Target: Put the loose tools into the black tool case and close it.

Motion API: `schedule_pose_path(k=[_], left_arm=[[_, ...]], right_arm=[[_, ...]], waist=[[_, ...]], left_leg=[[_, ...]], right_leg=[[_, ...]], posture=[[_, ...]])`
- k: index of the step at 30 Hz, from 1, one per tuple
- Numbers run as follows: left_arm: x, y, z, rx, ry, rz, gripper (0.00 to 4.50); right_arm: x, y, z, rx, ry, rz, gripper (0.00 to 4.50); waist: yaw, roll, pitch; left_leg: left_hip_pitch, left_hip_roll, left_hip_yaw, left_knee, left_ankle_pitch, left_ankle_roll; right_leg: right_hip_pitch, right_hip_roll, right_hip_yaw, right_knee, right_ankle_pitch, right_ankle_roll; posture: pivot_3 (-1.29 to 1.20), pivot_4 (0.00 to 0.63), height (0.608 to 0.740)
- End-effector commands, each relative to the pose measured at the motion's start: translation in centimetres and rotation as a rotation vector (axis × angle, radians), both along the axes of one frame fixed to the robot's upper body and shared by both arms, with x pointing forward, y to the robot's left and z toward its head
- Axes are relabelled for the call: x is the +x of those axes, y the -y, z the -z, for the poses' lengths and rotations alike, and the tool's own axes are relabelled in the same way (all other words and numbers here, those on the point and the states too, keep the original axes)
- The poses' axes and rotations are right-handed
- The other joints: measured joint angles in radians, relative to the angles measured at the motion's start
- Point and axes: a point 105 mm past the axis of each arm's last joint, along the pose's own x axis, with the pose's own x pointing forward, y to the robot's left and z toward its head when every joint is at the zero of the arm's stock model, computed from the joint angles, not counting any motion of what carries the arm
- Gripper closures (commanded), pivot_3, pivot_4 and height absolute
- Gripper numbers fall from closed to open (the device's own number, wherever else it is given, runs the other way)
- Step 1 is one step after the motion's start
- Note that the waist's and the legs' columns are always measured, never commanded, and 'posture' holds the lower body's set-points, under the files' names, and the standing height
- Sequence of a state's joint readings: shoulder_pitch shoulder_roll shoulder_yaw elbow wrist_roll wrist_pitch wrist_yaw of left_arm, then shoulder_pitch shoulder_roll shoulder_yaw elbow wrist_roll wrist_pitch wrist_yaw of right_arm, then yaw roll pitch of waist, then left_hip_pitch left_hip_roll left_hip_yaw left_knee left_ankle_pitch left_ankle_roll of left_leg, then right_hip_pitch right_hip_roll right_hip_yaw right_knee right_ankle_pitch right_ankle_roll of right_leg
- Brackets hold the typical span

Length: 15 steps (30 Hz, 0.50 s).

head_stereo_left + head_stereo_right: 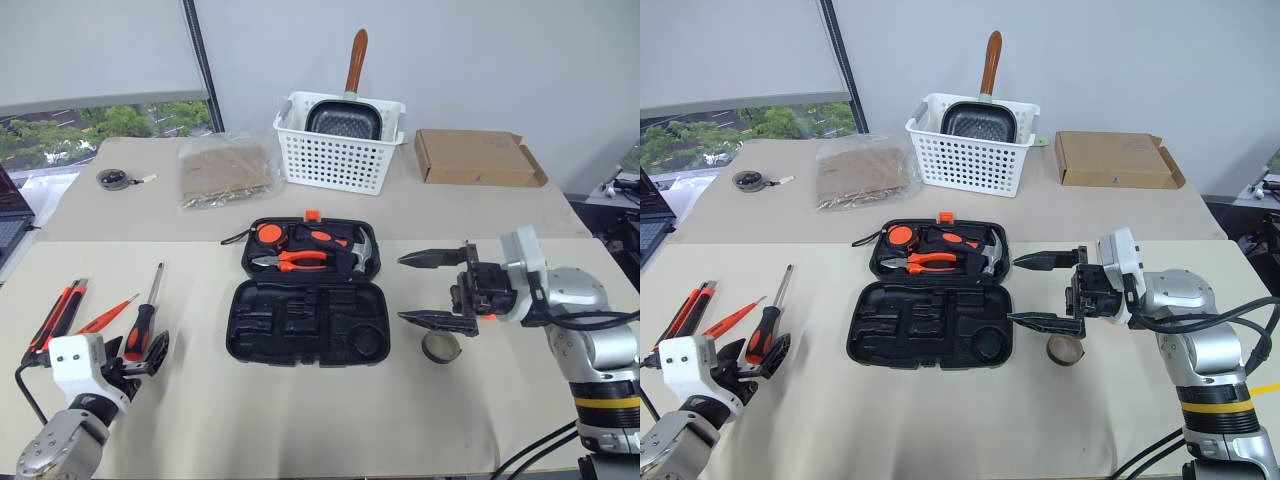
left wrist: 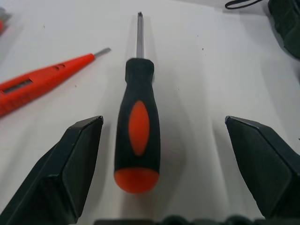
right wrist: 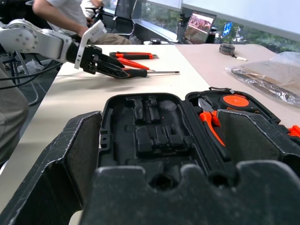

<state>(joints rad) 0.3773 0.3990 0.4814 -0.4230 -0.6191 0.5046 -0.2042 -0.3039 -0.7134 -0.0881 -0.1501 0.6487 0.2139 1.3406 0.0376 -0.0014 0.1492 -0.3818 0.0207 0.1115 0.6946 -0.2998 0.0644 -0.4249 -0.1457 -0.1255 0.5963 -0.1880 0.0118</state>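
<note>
While the case (image 1: 306, 320) lies open mid-counter (image 1: 420, 420) with bare surface on both sides, the left claw (image 2: 164, 154) stands wide apart, empty, straddling a screwdriver (image 2: 137, 136) whose shaft points away from it. The right claw (image 1: 432, 290), spread and empty, hovers beside the case's right edge, over the tape roll (image 1: 440, 347).

No legible text or labels anywhere
</note>
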Motion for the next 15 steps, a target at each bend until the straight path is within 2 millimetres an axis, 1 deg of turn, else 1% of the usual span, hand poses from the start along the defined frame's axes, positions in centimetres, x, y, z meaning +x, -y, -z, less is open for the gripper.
schedule_pose_path(k=[1,2,4,7,9,12,14,15], left_arm=[[0.1,-1.0,-0.3,0.007,0.012,-0.05,1.42],[0.2,-1.1,-0.3,0.01,0.011,-0.05,1.71],[0.2,-1.2,-0.3,0.015,0.013,-0.048,2.55],[0.3,-1.1,-0.7,0.015,0.034,-0.028,3.52],[0.9,-0.1,-2.3,0.007,0.107,0.046,3.55],[1.5,2.9,-6.0,0.011,0.272,0.282,3.55],[1.4,4.0,-6.9,0.018,0.304,0.385,3.55],[1.6,4.8,-7.5,0.049,0.315,0.478,3.55]], right_arm=[[-0.3,0.4,-1.0,0.007,0.047,0.014,0.0],[-0.3,0.5,-0.9,0.006,0.048,0.019,0.0],[-0.4,0.7,-0.9,0.006,0.048,0.028,0.0],[-0.3,0.9,-0.8,0.008,0.048,0.042,0.0],[-0.4,1.1,-0.8,0.012,0.047,0.053,0.0],[-0.3,1.6,-0.8,0.019,0.041,0.08,0.0],[-0.3,1.9,-0.8,0.024,0.037,0.094,0.0],[-0.2,2.1,-0.7,0.019,0.036,0.102,0.0]], waist=[[0.0,0.0,0.0],[0.0,0.0,0.0],[0.0,0.0,0.0],[0.0,0.0,0.0],[0.0,0.0,0.0],[0.003,-0.001,0.0],[0.005,-0.001,0.0],[0.005,-0.001,0.0]], left_leg=[[0.0,0.0,0.0,0.0,0.0,0.0],[0.0,0.0,0.0,0.0,0.0,0.0],[0.0,0.0,0.0,0.0,0.001,-0.001],[0.0,0.0,0.0,0.0,0.001,-0.002],[0.0,0.0,0.0,0.0,0.001,-0.003],[-0.001,0.0,0.0,0.001,0.002,-0.003],[-0.002,0.0,0.0,0.001,0.003,-0.006],[-0.002,0.0,0.0,0.001,0.003,-0.006]], right_leg=[[0.0,0.0,0.0,0.0,0.0,0.0],[0.0,0.0,0.0,0.0,0.0,0.0],[0.0,0.0,0.0,0.0,0.0,0.0],[0.0,0.0,0.0,0.0,0.0,-0.001],[0.0,0.0,0.0,0.0,0.0,-0.001],[0.0,0.0,-0.001,0.0,0.0,0.0],[-0.001,0.0,-0.001,0.0,0.0,-0.001],[-0.001,0.0,-0.001,0.0,0.0,0.0]], posture=[[0.0,0.15,0.7],[0.0,0.15,0.7],[0.0,0.15,0.7],[0.0,0.15,0.7],[0.0,0.15,0.7],[0.0,0.15,0.7],[0.0,0.15,0.7],[0.0,0.15,0.7]])
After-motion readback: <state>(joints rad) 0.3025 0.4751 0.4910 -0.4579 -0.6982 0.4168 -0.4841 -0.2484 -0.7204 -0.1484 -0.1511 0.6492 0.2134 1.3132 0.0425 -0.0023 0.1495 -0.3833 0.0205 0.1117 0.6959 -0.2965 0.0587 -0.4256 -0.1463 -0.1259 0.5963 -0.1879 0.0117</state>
